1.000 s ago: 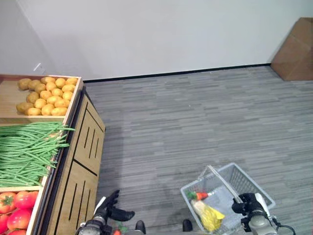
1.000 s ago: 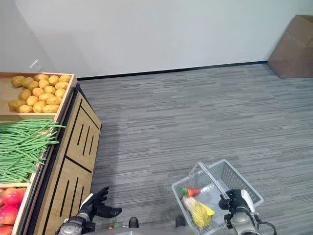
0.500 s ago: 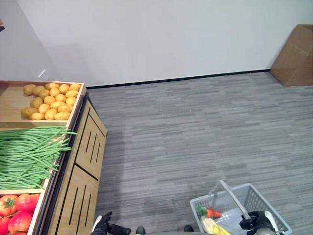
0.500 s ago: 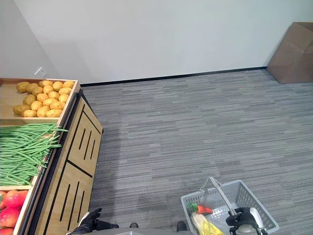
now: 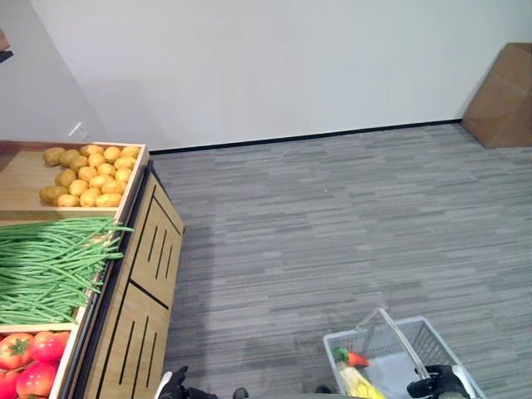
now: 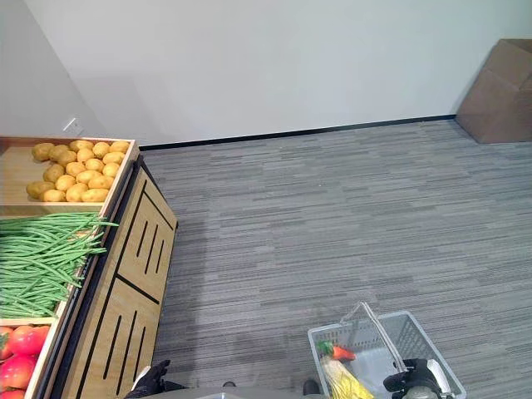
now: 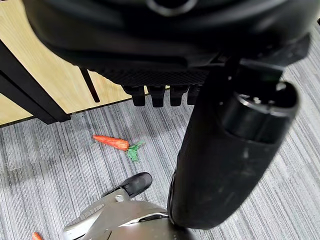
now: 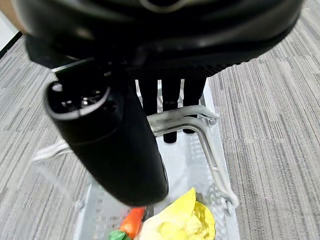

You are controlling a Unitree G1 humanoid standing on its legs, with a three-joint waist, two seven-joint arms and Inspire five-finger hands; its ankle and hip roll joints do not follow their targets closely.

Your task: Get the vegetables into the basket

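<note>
**Plastic basket carried; stray carrot on the floor**

While the right hand [image 8: 120, 130] curled its fingers round the handle [image 8: 185, 117] of the plastic basket [image 5: 440, 345], a carrot [image 6: 339, 352] and a yellow bag [image 8: 182, 222] lay inside it. The left hand [image 7: 220, 150] hung beside the wooden stand [image 5: 145, 283] with relaxed fingers, holding nothing. Near it, a loose carrot [image 7: 115, 143] lay on the grey carpet [image 5: 332, 224]; it looked light and stiff, probably best pinched mid-body rather than by its leafy top. Farther off, the stand held tomatoes [image 5: 29, 362], then green beans [image 5: 50, 266], slender and likely best gathered as a bundle, then potatoes [image 5: 87, 176], firm and rounded.
</note>
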